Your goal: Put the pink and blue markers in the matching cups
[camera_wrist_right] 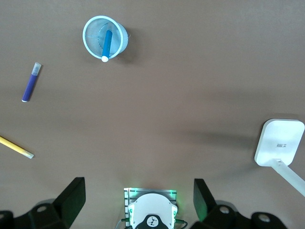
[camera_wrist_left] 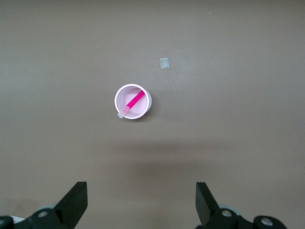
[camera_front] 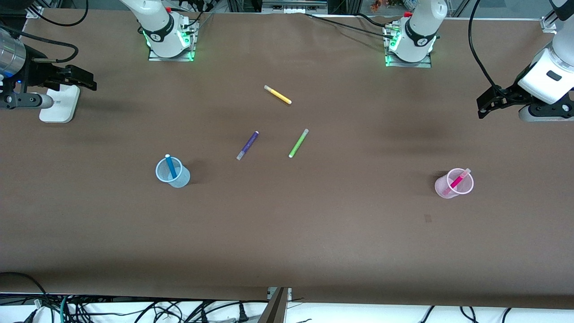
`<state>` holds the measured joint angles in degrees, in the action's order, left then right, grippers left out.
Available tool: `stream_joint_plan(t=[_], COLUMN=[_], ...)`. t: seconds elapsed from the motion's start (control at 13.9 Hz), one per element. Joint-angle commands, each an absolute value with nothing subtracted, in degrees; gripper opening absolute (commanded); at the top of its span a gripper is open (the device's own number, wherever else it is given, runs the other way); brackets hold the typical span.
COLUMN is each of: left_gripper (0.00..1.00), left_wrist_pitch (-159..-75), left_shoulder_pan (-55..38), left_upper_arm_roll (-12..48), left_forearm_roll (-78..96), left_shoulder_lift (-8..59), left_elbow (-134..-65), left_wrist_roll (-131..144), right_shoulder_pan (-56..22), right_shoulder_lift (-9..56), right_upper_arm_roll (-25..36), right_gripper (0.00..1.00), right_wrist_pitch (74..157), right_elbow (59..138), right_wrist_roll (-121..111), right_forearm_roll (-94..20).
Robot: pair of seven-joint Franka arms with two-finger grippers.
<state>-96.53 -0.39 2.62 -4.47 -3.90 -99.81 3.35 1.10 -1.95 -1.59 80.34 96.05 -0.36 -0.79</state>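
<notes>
The light blue cup (camera_front: 180, 177) stands toward the right arm's end of the table with the cyan-blue marker (camera_front: 171, 166) leaning inside it; both show in the right wrist view, the cup (camera_wrist_right: 91, 30) and the marker (camera_wrist_right: 107, 44). The light pink cup (camera_front: 443, 185) stands toward the left arm's end with the pink marker (camera_front: 457, 181) leaning inside it; the left wrist view shows the cup (camera_wrist_left: 125, 96) and the marker (camera_wrist_left: 135, 101). My left gripper (camera_front: 486, 105) (camera_wrist_left: 141, 202) is open and empty, raised at the left arm's end. My right gripper (camera_front: 85, 80) (camera_wrist_right: 138, 200) is open and empty, raised at the right arm's end.
A yellow marker (camera_front: 278, 95), a purple marker (camera_front: 247, 145) and a lime-green marker (camera_front: 298, 143) lie loose mid-table. A white stand (camera_front: 58, 104) sits under the right gripper. A small tape patch (camera_front: 427, 218) lies near the pink cup, nearer to the front camera.
</notes>
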Motion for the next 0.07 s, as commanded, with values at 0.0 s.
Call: stream_joint_plan(t=[0.0], left_gripper=[1.0], left_wrist_pitch=[-95.1], left_shoulder_pan=[-0.26], left_upper_arm_roll=[2.64], left_forearm_roll=[-4.66], left_shoulder_lift=[-3.16], left_elbow=[-97.91], left_wrist_roll=[2.81], right_shoulder_pan=[0.09], right_shoulder_lift=[-2.99], right_upper_arm_roll=[-0.79], right_gripper=[1.0], right_wrist_pitch=[81.03], right_elbow=[97.21], right_wrist_roll=[-0.53], right_forearm_roll=[0.09])
